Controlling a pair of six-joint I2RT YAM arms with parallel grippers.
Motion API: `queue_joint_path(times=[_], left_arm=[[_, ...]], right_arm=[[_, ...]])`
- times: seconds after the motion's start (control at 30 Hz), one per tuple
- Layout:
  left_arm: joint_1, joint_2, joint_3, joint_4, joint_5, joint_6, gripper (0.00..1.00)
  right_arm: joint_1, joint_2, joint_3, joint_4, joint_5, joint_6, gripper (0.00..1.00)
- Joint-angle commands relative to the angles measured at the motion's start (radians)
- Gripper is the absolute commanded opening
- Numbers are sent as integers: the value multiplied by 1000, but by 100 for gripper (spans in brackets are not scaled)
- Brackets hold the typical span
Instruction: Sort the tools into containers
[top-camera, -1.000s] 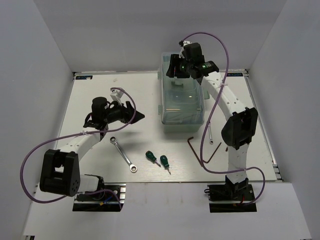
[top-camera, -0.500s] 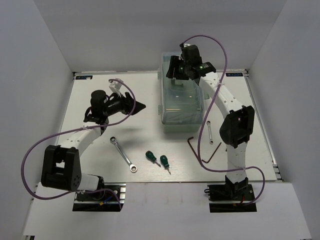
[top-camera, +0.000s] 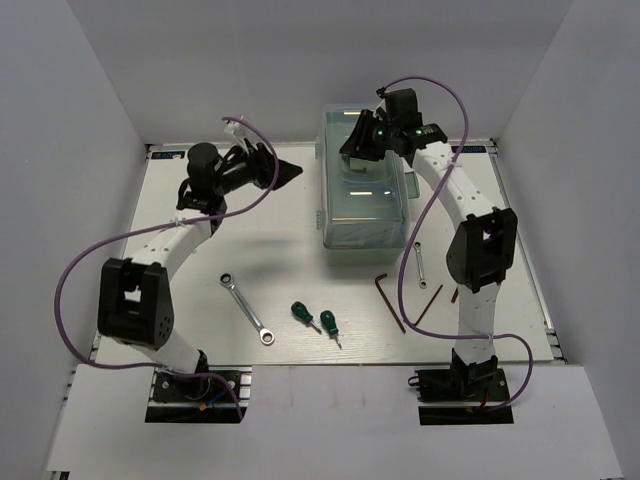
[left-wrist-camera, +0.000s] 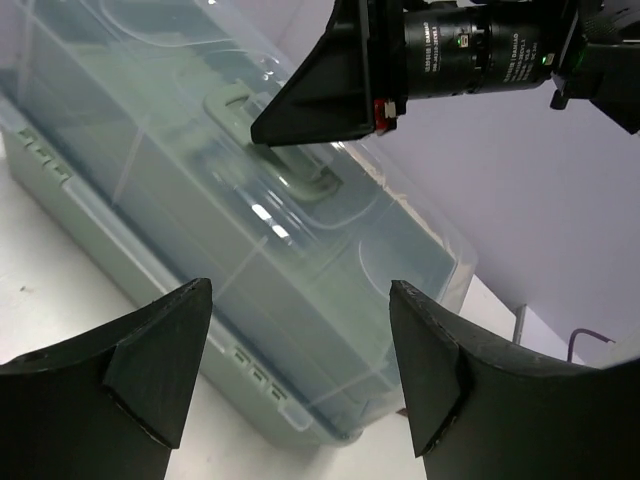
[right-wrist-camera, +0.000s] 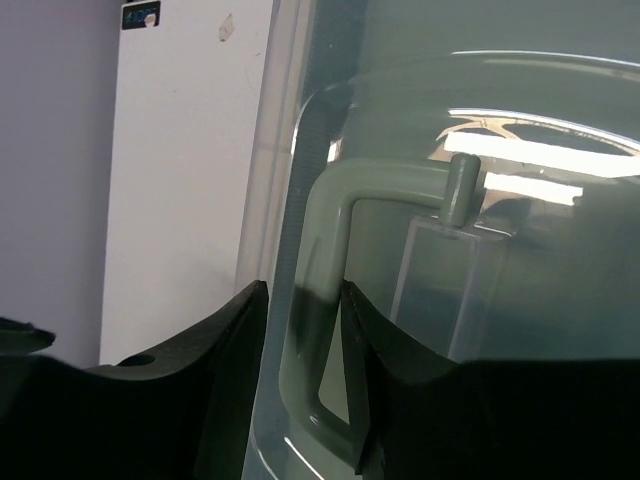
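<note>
The pale mint-green toolbox (top-camera: 365, 205) stands closed at the back middle. My right gripper (top-camera: 358, 142) is above its lid, and in the right wrist view its jaws (right-wrist-camera: 305, 300) are part open around the lid handle (right-wrist-camera: 318, 270). My left gripper (top-camera: 287, 172) is open and empty, held in the air just left of the toolbox (left-wrist-camera: 180, 210). The long wrench (top-camera: 248, 308), two green screwdrivers (top-camera: 303, 315) (top-camera: 329, 325), the short wrench (top-camera: 420, 265) and dark hex keys (top-camera: 390, 300) lie on the table in front.
White walls close the table (top-camera: 200, 300) on the left, right and back. A reddish hex key (top-camera: 430, 300) lies beside the right arm's upright link (top-camera: 480, 255). Purple cables loop off both arms.
My left arm has swung from the table's left middle toward the back, its gripper now close to the toolbox's left side. My right gripper has shifted slightly at the lid handle.
</note>
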Motion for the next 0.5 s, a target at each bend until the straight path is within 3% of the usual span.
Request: queue_joint_path(times=[0.0,0.47], left_arm=[[-29,59,90,32,46,-43,81],[-143,274,309,3,43,-62,80]], right_arm=[[-13,-43,-10,24,-122,46,41],[-47,-64,-19,71,-217,106,40]])
